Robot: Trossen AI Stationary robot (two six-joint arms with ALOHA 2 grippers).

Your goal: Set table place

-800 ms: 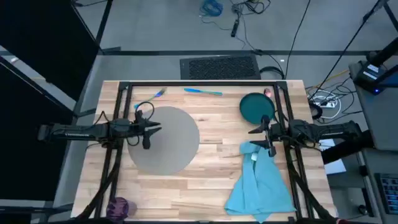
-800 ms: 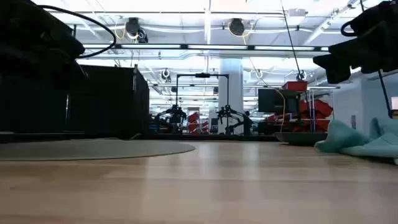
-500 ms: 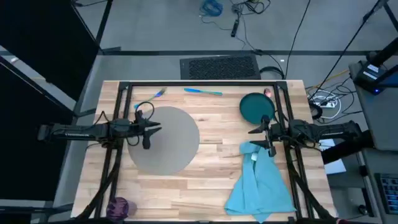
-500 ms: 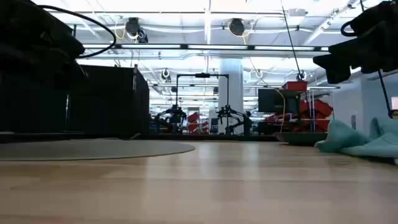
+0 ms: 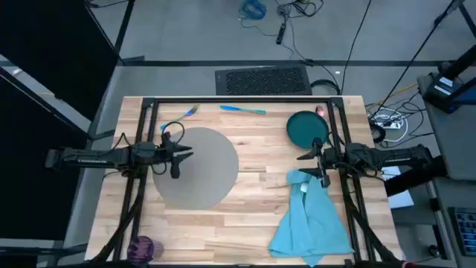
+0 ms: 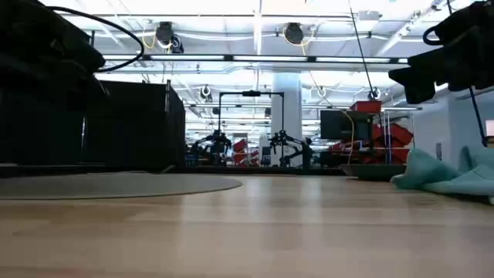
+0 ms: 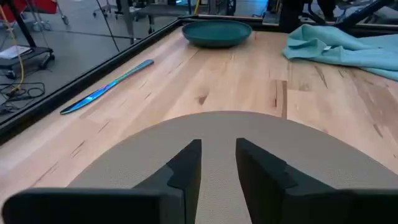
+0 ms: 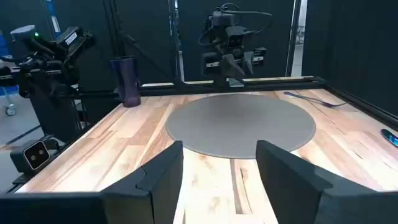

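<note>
Nothing is moving: both arms are holding exactly where they were a moment back. The left gripper (image 5: 175,155) is hovering over the mat's (image 5: 212,182) left part, fingers slightly spread with nothing between them. The right gripper (image 5: 316,160) is waiting well right of the mat, fingers spread wide and empty, above the far edge of the napkin (image 5: 312,219). The plate (image 5: 306,128) is sitting beyond the mat's right side, not on it yet. A blue knife (image 5: 243,109) and a fork (image 5: 187,113) are lying behind the mat, and the cup (image 5: 143,246) is standing off its near-left side on the tabletop (image 5: 253,223). Against the earlier frames, no object has shifted; the setting is looking barely begun, only the mat laid.
</note>
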